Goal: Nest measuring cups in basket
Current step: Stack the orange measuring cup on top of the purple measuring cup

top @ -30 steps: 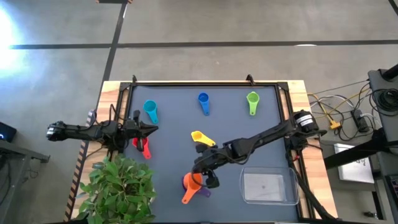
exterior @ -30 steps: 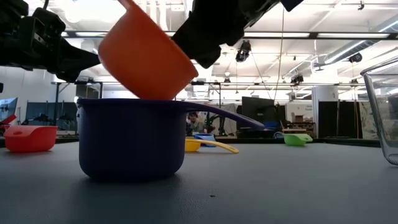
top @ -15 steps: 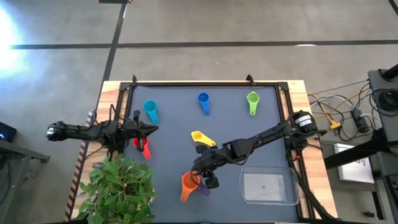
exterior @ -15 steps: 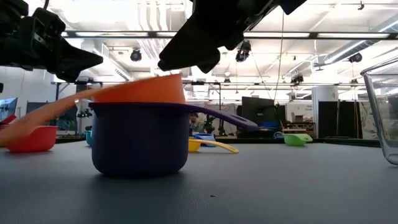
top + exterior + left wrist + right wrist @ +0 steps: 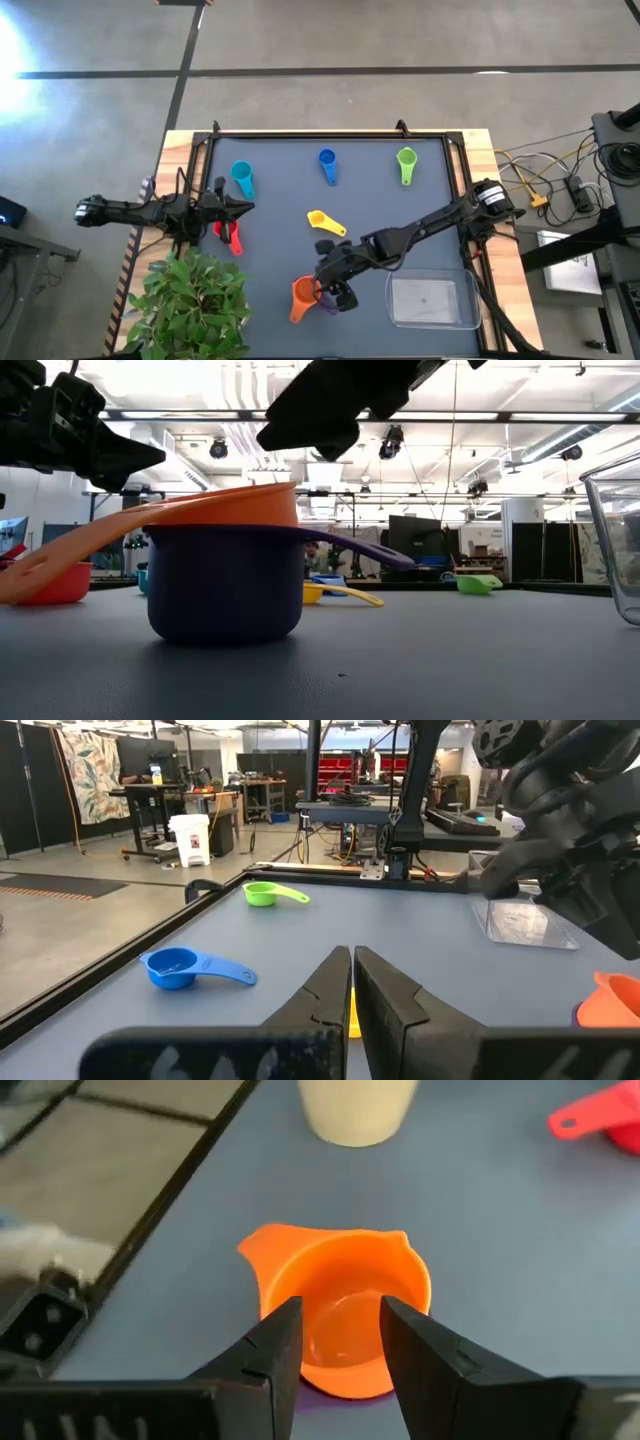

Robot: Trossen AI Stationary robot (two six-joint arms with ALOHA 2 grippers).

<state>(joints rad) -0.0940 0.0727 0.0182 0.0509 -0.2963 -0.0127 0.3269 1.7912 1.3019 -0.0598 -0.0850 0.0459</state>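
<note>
The orange cup point(image 5: 302, 294) sits nested inside the purple cup point(image 5: 326, 305) near the table's near edge. Its handle point(image 5: 60, 560) slopes down over the purple rim point(image 5: 225, 532). My right gripper point(image 5: 340, 1308) is open and hovers just above the orange cup point(image 5: 345, 1320), clear of it in the low view point(image 5: 310, 430). My left gripper point(image 5: 352, 990) is shut and waits at the table's left side point(image 5: 243, 208), beside the red cup point(image 5: 230, 236). Teal point(image 5: 242, 177), blue point(image 5: 327, 163), green point(image 5: 406, 162) and yellow point(image 5: 322, 221) cups lie apart on the mat. The clear basket point(image 5: 470, 318) stands at the near right.
A potted plant point(image 5: 190, 300) stands at the near left corner; its pale pot point(image 5: 355, 1105) shows beyond the orange cup. A raised black frame point(image 5: 330, 134) borders the mat. Open mat lies between the nested cups and the basket point(image 5: 615, 540).
My right gripper lowered the tilted orange cup into the purple cup and let go of it, then rose a little and drew slightly toward the near edge. The orange cup now sits level in the purple cup. The purple cup slid a little along the table.
</note>
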